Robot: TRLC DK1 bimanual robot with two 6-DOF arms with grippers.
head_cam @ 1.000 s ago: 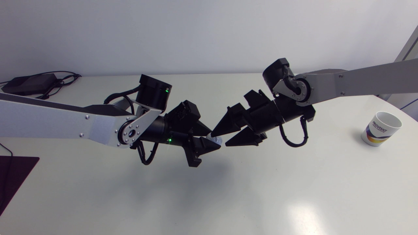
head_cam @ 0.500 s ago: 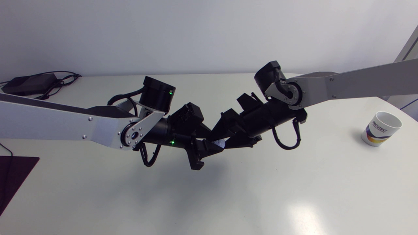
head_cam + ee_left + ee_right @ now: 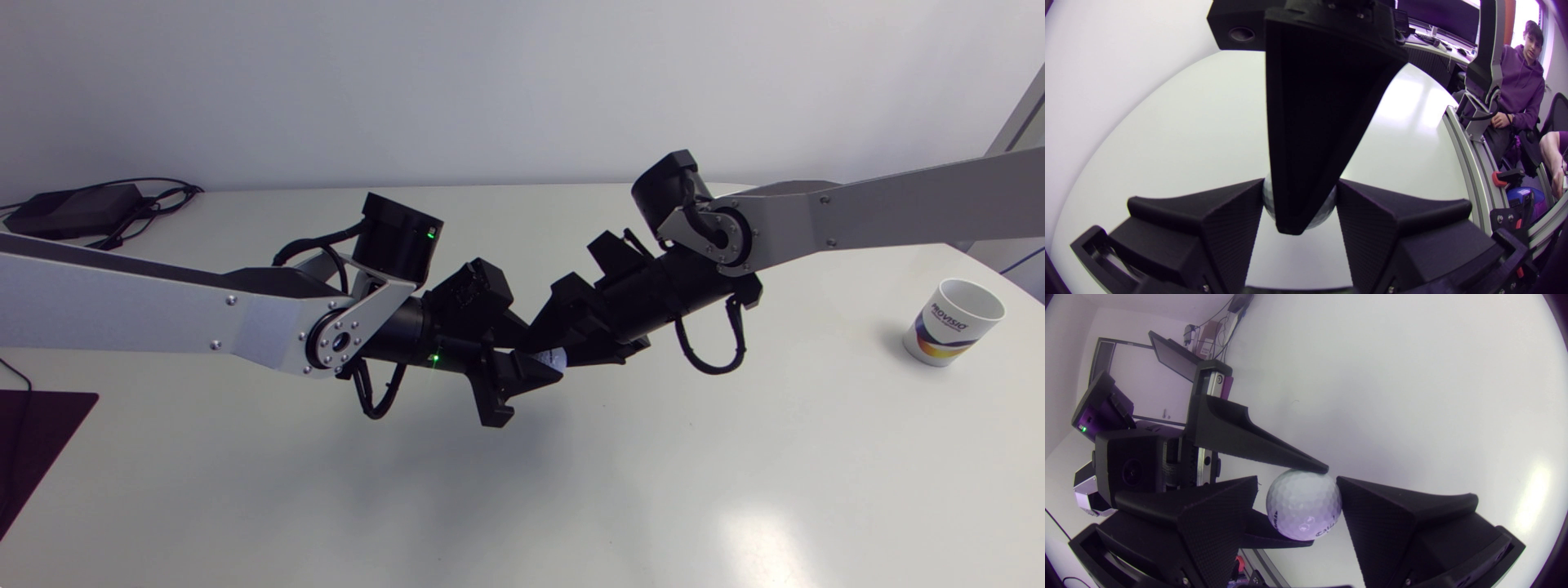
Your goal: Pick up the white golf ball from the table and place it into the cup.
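Note:
The white golf ball (image 3: 553, 358) (image 3: 1303, 504) hangs above the middle of the table, where both grippers meet. My left gripper (image 3: 545, 354) (image 3: 1300, 192), coming from the left, is shut on the ball. My right gripper (image 3: 557, 353) (image 3: 1297, 482) comes from the right, its fingers crosswise to the left ones and around the ball's two free sides, one still a small gap away. In the left wrist view one right finger (image 3: 1306, 122) covers most of the ball (image 3: 1327, 212). The white cup (image 3: 953, 322) with a coloured print stands upright at the far right.
A black power adapter (image 3: 77, 208) with cables lies at the back left corner. A dark mat (image 3: 33, 441) lies at the left front edge. The table (image 3: 653, 490) is bare between the grippers and the cup.
My right arm has moved left to the ball and its fingers have closed in around it. My left gripper has shifted slightly right and kept its hold.

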